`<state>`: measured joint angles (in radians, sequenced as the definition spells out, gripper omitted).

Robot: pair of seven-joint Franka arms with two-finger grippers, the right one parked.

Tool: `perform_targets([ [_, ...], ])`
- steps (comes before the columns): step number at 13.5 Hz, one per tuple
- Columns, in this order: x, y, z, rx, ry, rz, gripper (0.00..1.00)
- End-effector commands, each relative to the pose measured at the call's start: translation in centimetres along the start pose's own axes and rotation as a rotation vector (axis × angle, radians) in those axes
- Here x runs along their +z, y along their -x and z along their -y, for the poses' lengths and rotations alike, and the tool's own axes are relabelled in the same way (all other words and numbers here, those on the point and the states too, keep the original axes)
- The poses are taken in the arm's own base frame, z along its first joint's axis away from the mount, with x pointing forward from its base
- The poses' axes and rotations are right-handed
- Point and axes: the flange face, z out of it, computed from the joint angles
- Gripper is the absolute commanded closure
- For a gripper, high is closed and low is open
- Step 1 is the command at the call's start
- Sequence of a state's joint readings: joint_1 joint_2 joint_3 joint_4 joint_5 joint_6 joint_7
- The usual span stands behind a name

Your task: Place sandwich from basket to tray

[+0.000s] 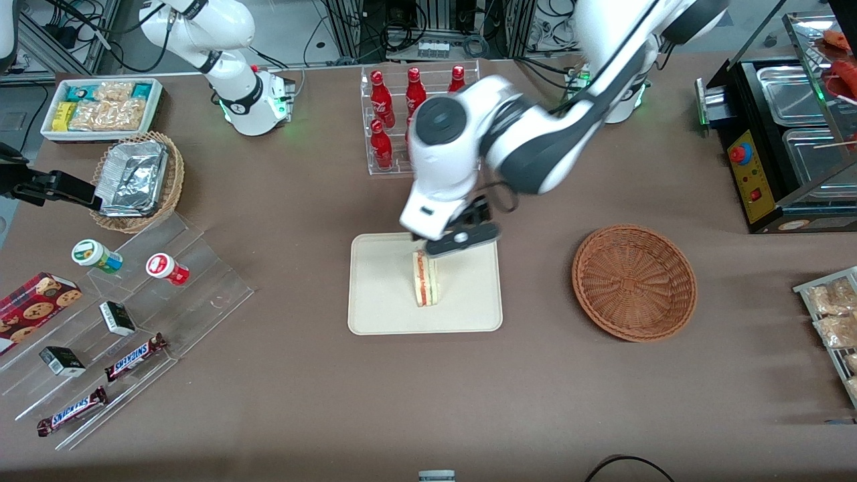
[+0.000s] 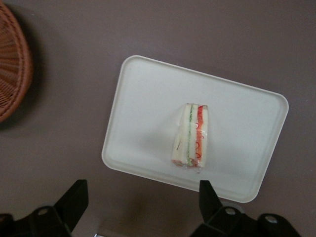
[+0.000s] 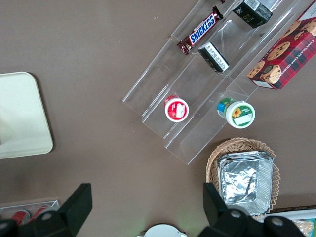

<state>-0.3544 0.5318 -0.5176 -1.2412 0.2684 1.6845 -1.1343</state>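
Observation:
The sandwich (image 1: 426, 279) stands on its edge on the cream tray (image 1: 381, 294), its red and green filling layers showing. It also shows in the left wrist view (image 2: 191, 135) on the tray (image 2: 143, 108). My left gripper (image 1: 447, 242) hovers above the tray's edge farther from the front camera, just above the sandwich's upper end. Its fingers (image 2: 210, 200) are spread wide and hold nothing. The reddish-brown woven basket (image 1: 634, 282) lies empty toward the working arm's end of the table, apart from the tray; its rim shows in the left wrist view (image 2: 12, 74).
A rack of red cola bottles (image 1: 402, 107) stands farther from the front camera than the tray. A clear stepped display with snack bars and cups (image 1: 120, 321) and a lighter foil-filled basket (image 1: 137, 181) lie toward the parked arm's end. A black food warmer (image 1: 783, 140) stands at the working arm's end.

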Motion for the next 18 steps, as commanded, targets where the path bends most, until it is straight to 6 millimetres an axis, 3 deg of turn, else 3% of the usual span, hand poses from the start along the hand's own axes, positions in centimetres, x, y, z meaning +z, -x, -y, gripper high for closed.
perform_targets([
  [1, -6.4, -0.6, 6.4, 0.035, -0.028, 0.047, 0.01],
  [4, -10.9, -1.9, 13.4, 0.004, -0.086, 0.023, 0.01],
  [7, -13.3, -3.8, 19.5, 0.111, -0.122, 0.078, 0.01],
  [10, -15.8, -4.4, 24.7, 0.207, -0.138, 0.122, 0.01],
  [14, -19.6, -7.0, 36.9, 0.289, -0.08, 0.157, 0.01],
  [16, -20.1, -7.1, 41.9, 0.298, -0.07, 0.154, 0.01],
  [18, -19.8, -8.2, 44.8, 0.301, -0.056, 0.156, 0.01],
])
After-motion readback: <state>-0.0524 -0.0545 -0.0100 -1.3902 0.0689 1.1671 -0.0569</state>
